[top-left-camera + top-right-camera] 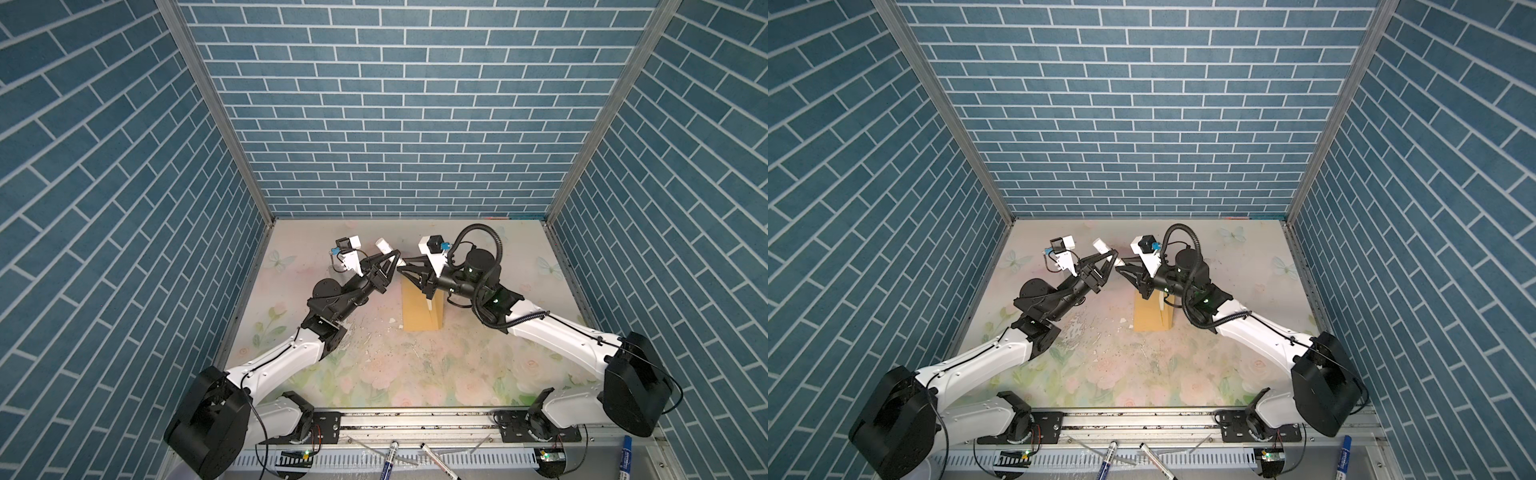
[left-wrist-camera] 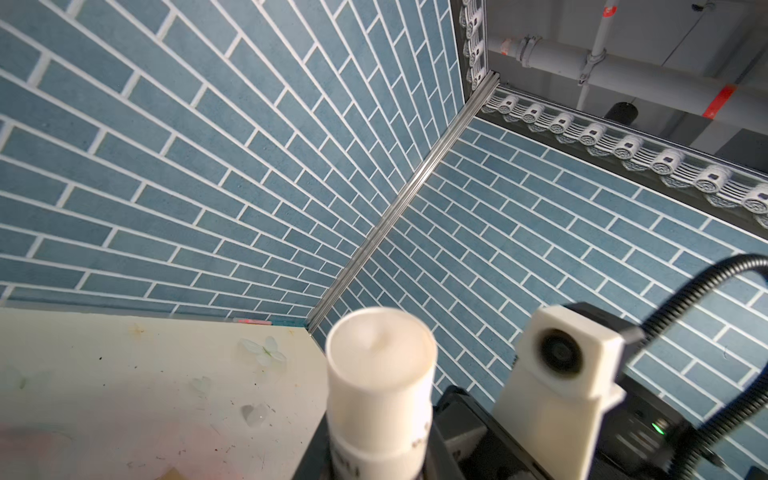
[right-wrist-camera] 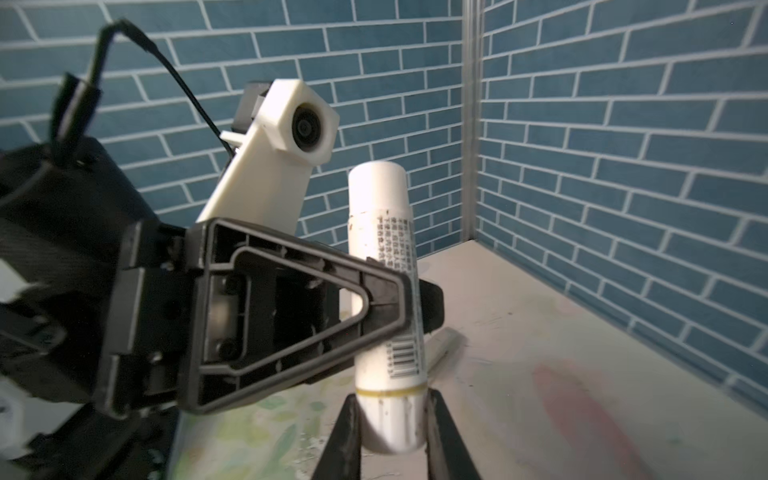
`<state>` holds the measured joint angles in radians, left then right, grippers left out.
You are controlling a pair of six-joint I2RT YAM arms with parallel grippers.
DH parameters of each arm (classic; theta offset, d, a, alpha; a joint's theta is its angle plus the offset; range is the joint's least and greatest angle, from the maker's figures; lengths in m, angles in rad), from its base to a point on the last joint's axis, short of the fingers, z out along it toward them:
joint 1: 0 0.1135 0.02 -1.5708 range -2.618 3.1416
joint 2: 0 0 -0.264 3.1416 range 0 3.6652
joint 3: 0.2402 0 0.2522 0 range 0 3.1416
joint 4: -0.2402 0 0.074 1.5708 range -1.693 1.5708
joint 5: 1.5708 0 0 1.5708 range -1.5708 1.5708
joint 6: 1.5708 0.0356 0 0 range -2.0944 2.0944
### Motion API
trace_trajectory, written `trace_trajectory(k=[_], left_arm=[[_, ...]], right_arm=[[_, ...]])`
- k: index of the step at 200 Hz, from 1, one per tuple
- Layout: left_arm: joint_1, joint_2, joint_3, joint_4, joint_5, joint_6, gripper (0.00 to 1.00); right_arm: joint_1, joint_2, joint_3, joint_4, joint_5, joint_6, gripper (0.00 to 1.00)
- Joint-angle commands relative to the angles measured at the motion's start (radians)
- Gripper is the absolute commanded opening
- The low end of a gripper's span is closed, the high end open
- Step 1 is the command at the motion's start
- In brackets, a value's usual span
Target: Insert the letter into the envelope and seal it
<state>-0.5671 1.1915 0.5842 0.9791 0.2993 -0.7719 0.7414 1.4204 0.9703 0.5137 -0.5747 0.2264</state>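
The envelope point(image 1: 417, 309) lies flat on the table point(image 1: 374, 365). Its long axis runs from under the right gripper point(image 3: 392, 432) toward the near edge. That gripper pinches one end of a tilted glue stick point(image 3: 384, 266), and the left gripper point(image 3: 413, 303) clamps its middle.

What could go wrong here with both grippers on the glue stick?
1. The left gripper and right gripper both clamp the glue stick in mid-air, fingertips nearly touching; a skewed pull could make it slip and drop.
2. The envelope lies unheld close by, so a falling stick or a descending arm might shift it.
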Motion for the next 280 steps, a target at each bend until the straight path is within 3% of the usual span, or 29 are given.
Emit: trace_trajectory(k=[1,25,44,75,107,118,141,176,193,212,280], left_arm=[[-0.008,0.011,-0.017,0.05,0.097,0.055,0.0],[-0.008,0.021,-0.019,0.074,0.114,0.054,0.0],[-0.008,0.024,-0.02,0.081,0.119,0.054,0.0],[-0.008,0.025,-0.02,0.087,0.123,0.053,0.0],[-0.008,0.022,-0.022,0.081,0.099,0.037,0.0],[-0.008,0.019,-0.021,0.072,0.08,0.018,0.0],[-0.008,0.015,-0.022,0.06,0.032,-0.023,0.0],[-0.008,0.012,-0.018,0.053,-0.012,-0.062,0.0],[-0.008,0.014,-0.015,0.056,-0.019,-0.068,0.0],[-0.008,0.013,-0.015,0.056,-0.023,-0.074,0.0],[-0.008,0.009,-0.016,0.055,-0.031,-0.073,0.0]], right_arm=[[-0.086,0.071,0.101,0.139,-0.26,0.412,0.0],[-0.115,0.138,0.117,0.289,-0.371,0.579,0.0],[-0.122,0.167,0.129,0.337,-0.413,0.641,0.0],[-0.122,0.192,0.149,0.356,-0.456,0.677,0.0],[-0.123,0.189,0.14,0.343,-0.414,0.65,0.02],[-0.121,0.17,0.127,0.305,-0.371,0.592,0.1],[-0.107,0.087,0.059,0.202,-0.193,0.379,0.38],[0.018,-0.07,-0.118,0.222,0.232,-0.076,0.65],[0.092,-0.094,-0.17,0.269,0.373,-0.279,0.67],[0.142,-0.092,-0.196,0.313,0.465,-0.411,0.68],[0.276,0.017,-0.225,0.576,0.723,-0.658,0.55]])
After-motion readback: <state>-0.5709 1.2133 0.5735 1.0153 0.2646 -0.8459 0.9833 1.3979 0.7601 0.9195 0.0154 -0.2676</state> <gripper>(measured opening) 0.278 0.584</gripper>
